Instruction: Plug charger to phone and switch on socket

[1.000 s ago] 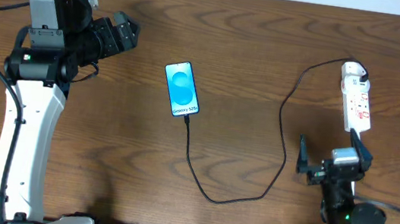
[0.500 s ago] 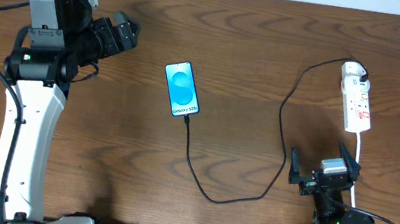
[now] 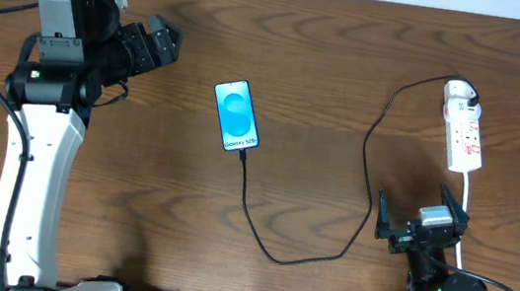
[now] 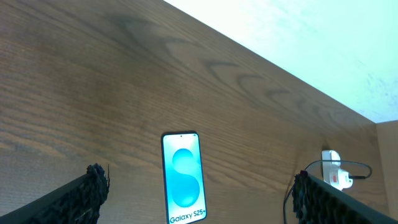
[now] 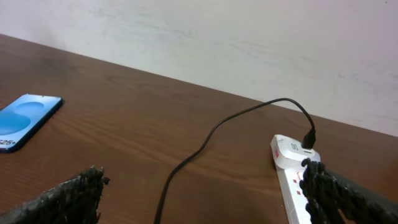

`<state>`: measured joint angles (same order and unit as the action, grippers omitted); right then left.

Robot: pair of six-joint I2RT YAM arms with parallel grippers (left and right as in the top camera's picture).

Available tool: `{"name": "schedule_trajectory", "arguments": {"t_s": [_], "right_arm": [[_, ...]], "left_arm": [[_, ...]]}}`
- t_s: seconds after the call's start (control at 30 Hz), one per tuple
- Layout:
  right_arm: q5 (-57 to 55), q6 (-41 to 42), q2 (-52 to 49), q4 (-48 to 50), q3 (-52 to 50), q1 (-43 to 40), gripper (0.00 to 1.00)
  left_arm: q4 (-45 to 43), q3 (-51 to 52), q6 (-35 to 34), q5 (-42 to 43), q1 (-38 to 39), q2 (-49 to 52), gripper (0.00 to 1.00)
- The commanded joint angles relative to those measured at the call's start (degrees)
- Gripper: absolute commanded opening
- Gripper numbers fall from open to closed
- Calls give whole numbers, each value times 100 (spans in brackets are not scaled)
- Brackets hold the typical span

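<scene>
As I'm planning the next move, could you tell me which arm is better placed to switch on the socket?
Right, probably. The right claw, open, sits just short of the socket, while the left claw is far across the table, beyond the phone.

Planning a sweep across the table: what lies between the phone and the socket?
Only the charger cable, curving up to the socket; otherwise bare table from the phone onward. The overhead view shows it.
</scene>
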<state>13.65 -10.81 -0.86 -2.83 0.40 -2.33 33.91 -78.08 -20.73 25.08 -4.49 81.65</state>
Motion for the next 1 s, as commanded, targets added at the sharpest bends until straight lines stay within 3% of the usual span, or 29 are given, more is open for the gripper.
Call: {"name": "schedule_trajectory", "arguments": {"t_s": [0.0,0.67,0.97], "right_arm": [[39,68,52,-35,-9,66,99],[39,68,52,-35,-9,66,99],[39,68,52,-35,-9,66,99]], "left_arm": [[-4,7,55,-52,-26,-11,96],[33,22,87,-339,-26,-96,96],[-542,1176,2061,-551,-22,-1338,96]]}}
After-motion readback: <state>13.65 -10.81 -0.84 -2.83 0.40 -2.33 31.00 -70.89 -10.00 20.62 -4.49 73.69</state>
